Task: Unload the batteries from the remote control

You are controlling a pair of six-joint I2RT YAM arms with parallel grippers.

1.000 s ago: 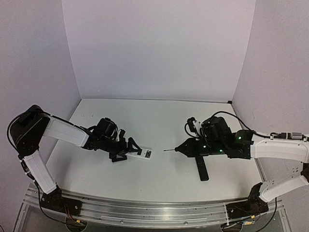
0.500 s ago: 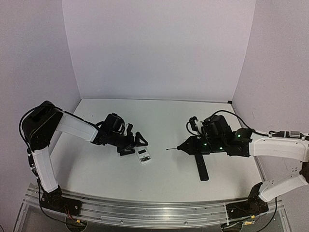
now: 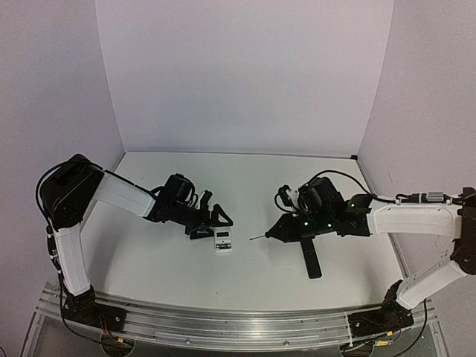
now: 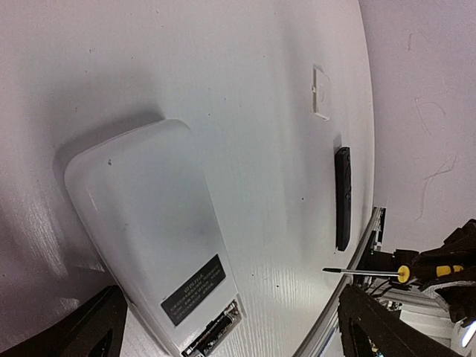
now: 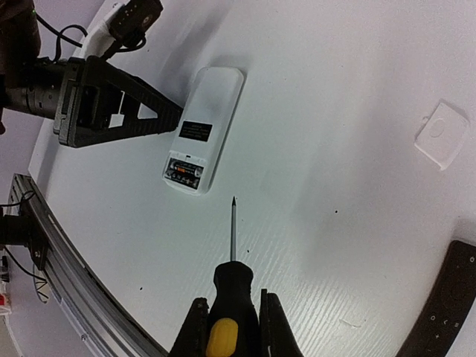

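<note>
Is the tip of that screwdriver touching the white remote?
Apart. The right wrist view shows a clear gap between the tip of the screwdriver and the open battery end of the remote control.

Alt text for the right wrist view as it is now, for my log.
The right end effector grips a yellow-and-black screwdriver, its tip aimed at and just short of the white remote control, which lies back-up with its compartment open and batteries showing. A slim black remote lies at bottom right.
</note>
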